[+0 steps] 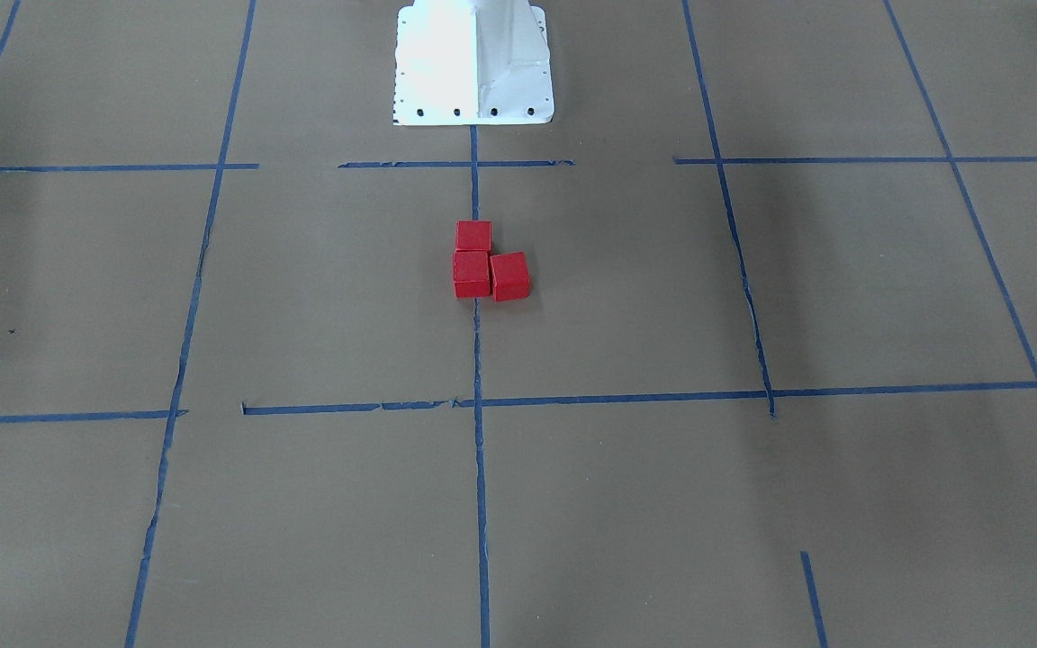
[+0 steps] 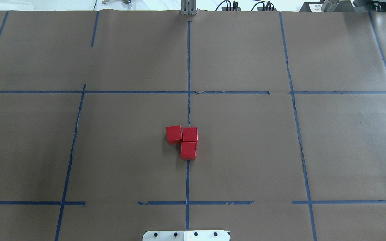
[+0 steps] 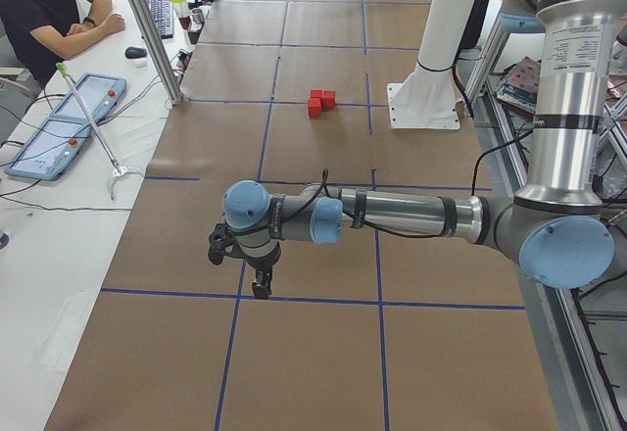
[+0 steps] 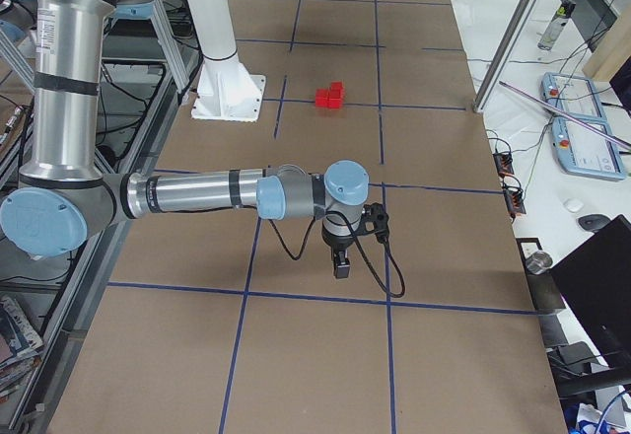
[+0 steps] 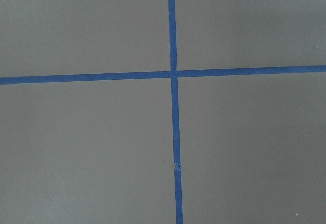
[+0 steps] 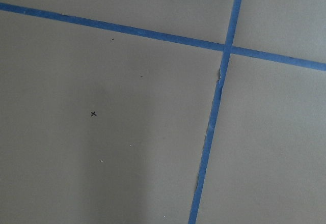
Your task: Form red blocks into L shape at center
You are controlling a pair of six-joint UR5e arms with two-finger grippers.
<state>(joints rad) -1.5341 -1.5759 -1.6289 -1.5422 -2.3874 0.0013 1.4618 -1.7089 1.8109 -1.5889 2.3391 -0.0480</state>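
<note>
Grippers hover near either end of the brown-paper-covered table (image 3: 441, 353); whether the left gripper (image 3: 262, 284) and right gripper (image 4: 340, 266) are apart or together cannot be told side-on. Beyond, three small bright red matte cubes (image 2: 189, 135) sit at the center (image 2: 240, 147), seemingly touching in an L, two astride the dark blue tape line (image 2: 187, 180).

Our left arm (image 3: 411, 214): silver tubes, black bands, pale blue joint caps, a printed label.
Our right arm (image 4: 197, 195): silver and pale blue too.
Our cables (image 4: 385, 261): black, looped at the wrists.
Our left gripper (image 3: 262, 287), right gripper (image 4: 341, 268): black.
Our pedestal (image 1: 473, 63): white, with a row of dark bolt holes along its foot plate.
</note>
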